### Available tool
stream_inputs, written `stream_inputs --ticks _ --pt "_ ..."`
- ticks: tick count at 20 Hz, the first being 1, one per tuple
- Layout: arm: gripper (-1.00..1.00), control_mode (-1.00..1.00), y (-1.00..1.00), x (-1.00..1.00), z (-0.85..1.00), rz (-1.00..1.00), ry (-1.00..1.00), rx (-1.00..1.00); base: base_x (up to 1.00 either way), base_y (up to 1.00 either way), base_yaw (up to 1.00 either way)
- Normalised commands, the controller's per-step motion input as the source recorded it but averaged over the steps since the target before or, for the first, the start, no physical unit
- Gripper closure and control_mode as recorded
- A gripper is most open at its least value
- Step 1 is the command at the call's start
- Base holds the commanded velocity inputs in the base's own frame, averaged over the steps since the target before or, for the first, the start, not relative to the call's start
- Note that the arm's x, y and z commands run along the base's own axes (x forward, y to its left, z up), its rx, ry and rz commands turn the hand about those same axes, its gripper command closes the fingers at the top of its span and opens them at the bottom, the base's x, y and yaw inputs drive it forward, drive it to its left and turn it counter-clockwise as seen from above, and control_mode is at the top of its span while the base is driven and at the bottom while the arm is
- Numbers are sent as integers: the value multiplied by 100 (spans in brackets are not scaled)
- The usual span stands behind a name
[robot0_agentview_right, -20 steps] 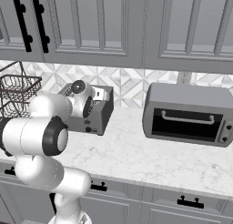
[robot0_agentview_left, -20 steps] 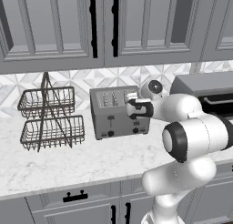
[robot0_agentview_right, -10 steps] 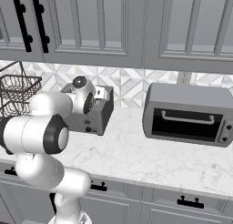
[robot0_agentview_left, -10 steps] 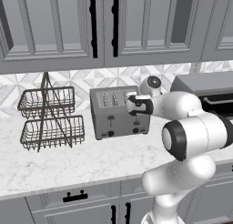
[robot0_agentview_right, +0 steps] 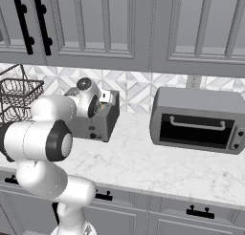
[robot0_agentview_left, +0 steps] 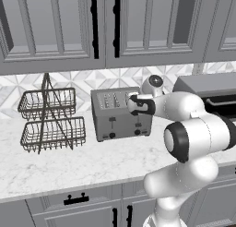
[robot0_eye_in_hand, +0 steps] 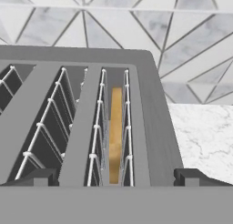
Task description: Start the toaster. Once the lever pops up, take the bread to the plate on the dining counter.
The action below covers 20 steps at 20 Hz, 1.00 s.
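I'm looking at grey cabinets [robot0_agentview_left: 92,27] running across the top of both base views, with the marble table [robot0_agentview_left: 69,161] stretching below them. On the right of the right base view, a toaster oven [robot0_agentview_right: 198,119] is sitting on that table. A two-tier wire basket [robot0_agentview_left: 50,120] is standing at the left of the left base view. The toaster [robot0_agentview_left: 120,114] is sitting at the centre of that view, just right of the basket, its front levers and knobs facing me. I'm holding my hand [robot0_agentview_left: 133,104] over the toaster's top right corner, close above the slots, and its fingers are standing wide apart with nothing between them. In the hand view, the bread [robot0_eye_in_hand: 115,134] is standing on edge deep in the rightmost slot, centre of frame, between the wire guides.
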Motion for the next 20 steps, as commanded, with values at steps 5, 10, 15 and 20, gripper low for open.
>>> stream_inputs --ticks 5,10,15,20 --pt "-100 -100 0 4 0 0 0 0 0 0 0" --pt "-100 -100 0 1 0 0 0 0 0 0 0" --pt "-100 -100 0 0 0 0 0 0 0 0 0" --pt "-100 -100 0 0 0 0 0 0 0 0 0"
